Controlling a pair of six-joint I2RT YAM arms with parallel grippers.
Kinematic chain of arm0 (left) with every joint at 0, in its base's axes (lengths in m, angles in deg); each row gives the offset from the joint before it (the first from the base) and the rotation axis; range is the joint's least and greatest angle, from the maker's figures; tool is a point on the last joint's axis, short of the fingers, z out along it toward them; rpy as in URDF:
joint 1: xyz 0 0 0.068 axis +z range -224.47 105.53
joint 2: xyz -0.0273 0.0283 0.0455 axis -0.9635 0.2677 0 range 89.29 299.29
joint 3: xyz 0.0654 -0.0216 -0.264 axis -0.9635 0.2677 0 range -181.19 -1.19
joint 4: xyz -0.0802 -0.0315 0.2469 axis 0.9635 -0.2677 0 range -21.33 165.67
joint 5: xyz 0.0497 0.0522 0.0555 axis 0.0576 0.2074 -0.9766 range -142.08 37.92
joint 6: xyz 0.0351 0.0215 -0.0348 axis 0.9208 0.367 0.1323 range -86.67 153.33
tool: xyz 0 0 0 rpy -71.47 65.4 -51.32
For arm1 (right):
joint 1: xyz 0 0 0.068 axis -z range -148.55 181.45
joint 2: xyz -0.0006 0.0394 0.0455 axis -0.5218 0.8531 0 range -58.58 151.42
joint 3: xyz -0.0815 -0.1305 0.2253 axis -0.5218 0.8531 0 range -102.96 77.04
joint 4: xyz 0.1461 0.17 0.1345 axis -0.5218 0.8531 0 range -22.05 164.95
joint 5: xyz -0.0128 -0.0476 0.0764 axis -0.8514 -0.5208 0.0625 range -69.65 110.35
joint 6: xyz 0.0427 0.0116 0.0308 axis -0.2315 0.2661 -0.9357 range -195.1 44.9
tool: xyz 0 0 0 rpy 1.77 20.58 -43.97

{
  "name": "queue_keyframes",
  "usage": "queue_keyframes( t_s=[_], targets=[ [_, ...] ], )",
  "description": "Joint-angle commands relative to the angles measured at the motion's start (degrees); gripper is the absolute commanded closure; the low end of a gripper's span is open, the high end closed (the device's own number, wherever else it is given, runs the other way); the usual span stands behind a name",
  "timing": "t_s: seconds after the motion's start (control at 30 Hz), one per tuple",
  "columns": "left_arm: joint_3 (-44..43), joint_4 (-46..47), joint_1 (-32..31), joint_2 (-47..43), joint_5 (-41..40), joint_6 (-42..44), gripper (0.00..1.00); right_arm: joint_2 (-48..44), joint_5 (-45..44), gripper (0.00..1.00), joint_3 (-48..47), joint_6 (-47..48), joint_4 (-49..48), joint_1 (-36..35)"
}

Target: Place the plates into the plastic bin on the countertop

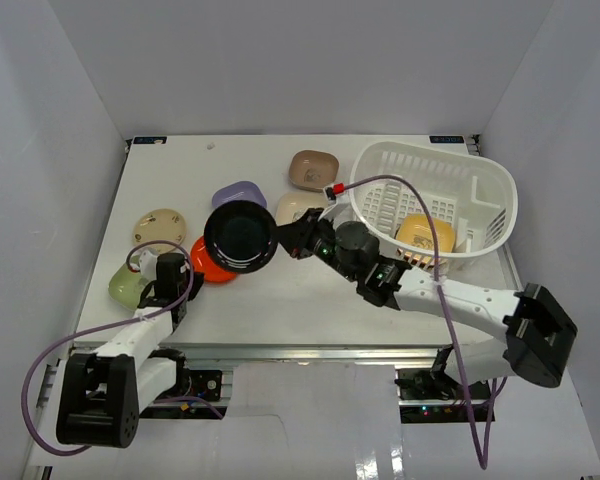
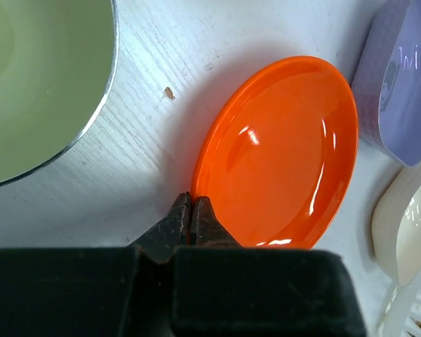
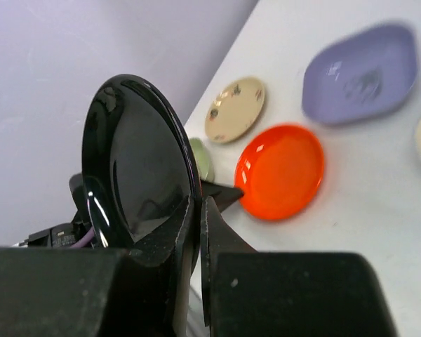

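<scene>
Right gripper (image 3: 196, 210) fingers pinch the rim of the black plate (image 3: 137, 161). It is held tilted on edge above the countertop (image 1: 280, 300), left of the plastic bin (image 1: 480, 180). One gold plate (image 1: 420, 232) lies in the bin. Left gripper (image 2: 191, 214) has its tips pressed together at the rim of the orange plate (image 2: 281, 154), seemingly gripping it. Pale markings on the lavender dish (image 2: 396, 84) are too faint to read.

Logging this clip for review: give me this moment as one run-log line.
right gripper shut on black plate, held aloft | left gripper shut at orange plate rim | bin holds yellow plate
</scene>
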Motion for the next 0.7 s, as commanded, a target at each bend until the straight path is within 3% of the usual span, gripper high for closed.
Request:
queue_keyframes(
  t_s=[0.0, 0.13, 0.17, 0.27, 0.37, 0.47, 0.57, 0.67],
  targets=[
    [-1.27, -4.72, 0.03, -2.28, 2.14, 3.84, 1.00, -6.92, -4.90, 0.92, -5.24, 13.97, 9.69, 3.51],
    [-3.99, -8.41, -0.05, -12.02, 5.22, 6.30, 1.00, -13.68, -4.75, 0.92, -5.08, 18.20, 18.75, 17.99],
    [-4.96, -10.24, -0.06, -15.96, 5.74, 7.44, 1.00, -16.48, -5.11, 0.92, -3.34, 19.34, 20.25, 24.98],
    [-9.35, -12.72, -0.23, -21.51, 8.55, 8.85, 1.00, -19.14, -8.54, 0.92, 0.88, 21.45, 24.65, 37.91],
    [-13.30, -12.64, -0.41, -23.55, 14.34, 8.60, 1.00, -19.51, -4.96, 0.92, 5.36, 19.63, 25.18, 49.87],
    [-18.65, -10.89, -1.02, -21.38, 20.04, 7.37, 1.00, -14.52, 1.38, 0.92, 6.78, 17.86, 25.18, 57.20],
    [-24.62, -5.98, -4.08, -17.86, 25.76, 5.70, 1.00, -10.46, 4.20, 0.92, 7.49, 16.81, 25.18, 60.19],
    [-33.59, -4.55, -13.91, -10.13, 22.29, 7.35, 1.00, -10.62, 4.21, 0.63, 9.07, 14.08, 25.10, 60.91]
  ],
)
